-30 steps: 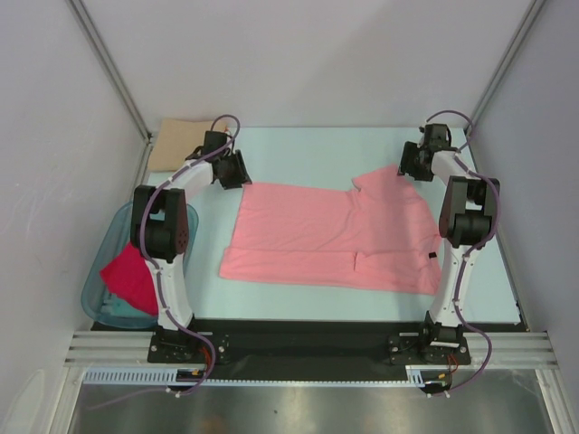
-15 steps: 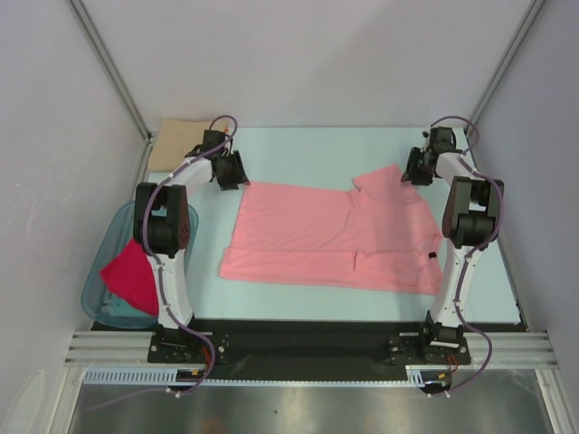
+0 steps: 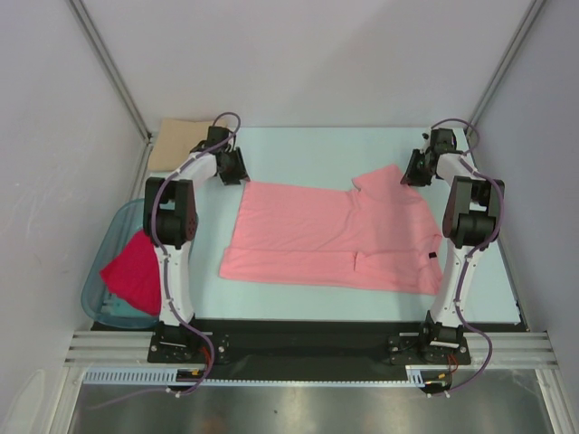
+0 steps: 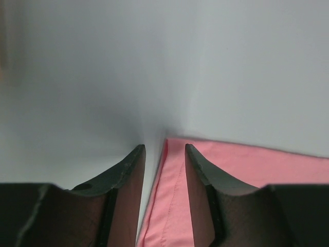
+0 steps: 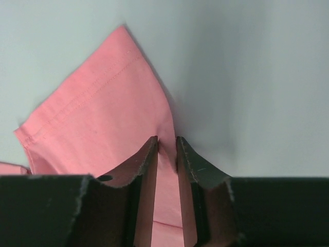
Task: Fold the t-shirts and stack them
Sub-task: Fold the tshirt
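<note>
A salmon-pink t-shirt [image 3: 326,235] lies spread flat on the pale table, with a small dark label [image 3: 432,258] near its right hem. My left gripper [image 3: 233,172] is at the shirt's far left corner. In the left wrist view its jaws [image 4: 164,149] stand open astride the hemmed edge [image 4: 169,206], low over the table. My right gripper [image 3: 412,172] is at the far right sleeve. In the right wrist view its jaws [image 5: 167,141] are pinched on a raised fold of the sleeve [image 5: 103,118]. A tan t-shirt [image 3: 176,145] lies folded at the back left. A crimson-pink t-shirt [image 3: 134,271] lies in the tub.
A translucent teal tub [image 3: 95,285] stands at the left edge of the table beside the left arm's base. White walls and metal frame posts close in the back and both sides. A black strip runs along the near edge.
The right jaws have narrowed onto the sleeve fold. The left arm has shifted slightly toward the back, its gripper still at the shirt's corner. The shirt has not moved.
</note>
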Robot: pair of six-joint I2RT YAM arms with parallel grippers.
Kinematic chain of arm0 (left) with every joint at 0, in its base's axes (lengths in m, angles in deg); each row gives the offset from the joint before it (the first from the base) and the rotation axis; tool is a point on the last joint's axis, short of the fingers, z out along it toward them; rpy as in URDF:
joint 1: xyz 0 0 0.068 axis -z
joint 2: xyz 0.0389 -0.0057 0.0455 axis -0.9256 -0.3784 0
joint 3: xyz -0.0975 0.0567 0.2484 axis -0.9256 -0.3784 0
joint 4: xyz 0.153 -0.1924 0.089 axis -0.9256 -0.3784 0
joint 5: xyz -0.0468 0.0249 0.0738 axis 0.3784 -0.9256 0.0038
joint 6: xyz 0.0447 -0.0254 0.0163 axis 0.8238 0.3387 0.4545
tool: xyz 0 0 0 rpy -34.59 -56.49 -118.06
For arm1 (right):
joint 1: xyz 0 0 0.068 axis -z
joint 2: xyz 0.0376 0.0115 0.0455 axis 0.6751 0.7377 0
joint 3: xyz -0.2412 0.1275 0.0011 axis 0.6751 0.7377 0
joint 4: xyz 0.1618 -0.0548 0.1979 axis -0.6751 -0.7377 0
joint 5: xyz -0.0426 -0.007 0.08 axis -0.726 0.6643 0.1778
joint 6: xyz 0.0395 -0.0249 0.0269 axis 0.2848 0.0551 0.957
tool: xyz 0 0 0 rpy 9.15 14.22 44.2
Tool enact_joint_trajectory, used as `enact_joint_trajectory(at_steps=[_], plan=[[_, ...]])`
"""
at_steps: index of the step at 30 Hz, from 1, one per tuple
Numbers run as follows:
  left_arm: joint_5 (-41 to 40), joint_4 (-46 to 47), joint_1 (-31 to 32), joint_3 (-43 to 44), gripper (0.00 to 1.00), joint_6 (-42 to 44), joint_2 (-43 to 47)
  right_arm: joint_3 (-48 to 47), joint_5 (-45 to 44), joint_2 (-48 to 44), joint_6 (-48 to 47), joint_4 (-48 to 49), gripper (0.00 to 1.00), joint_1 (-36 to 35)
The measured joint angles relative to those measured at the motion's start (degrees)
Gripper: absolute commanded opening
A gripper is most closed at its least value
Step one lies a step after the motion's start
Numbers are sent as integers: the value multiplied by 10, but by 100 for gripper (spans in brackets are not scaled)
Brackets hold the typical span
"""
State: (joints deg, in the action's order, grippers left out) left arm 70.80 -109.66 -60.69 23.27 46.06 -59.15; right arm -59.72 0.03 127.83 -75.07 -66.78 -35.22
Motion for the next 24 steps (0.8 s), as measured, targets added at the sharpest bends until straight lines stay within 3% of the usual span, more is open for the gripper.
enact_joint_trajectory(at_steps=[14, 20, 24], plan=[[21, -3, 6, 28, 38, 2, -21, 5, 10, 0, 3, 5, 22, 0], [28, -8, 7, 28, 17, 0, -24, 5, 11, 0, 4, 5, 21, 0], [30, -10, 7, 34, 0, 0, -29, 5, 15, 0, 8, 6, 5, 1]])
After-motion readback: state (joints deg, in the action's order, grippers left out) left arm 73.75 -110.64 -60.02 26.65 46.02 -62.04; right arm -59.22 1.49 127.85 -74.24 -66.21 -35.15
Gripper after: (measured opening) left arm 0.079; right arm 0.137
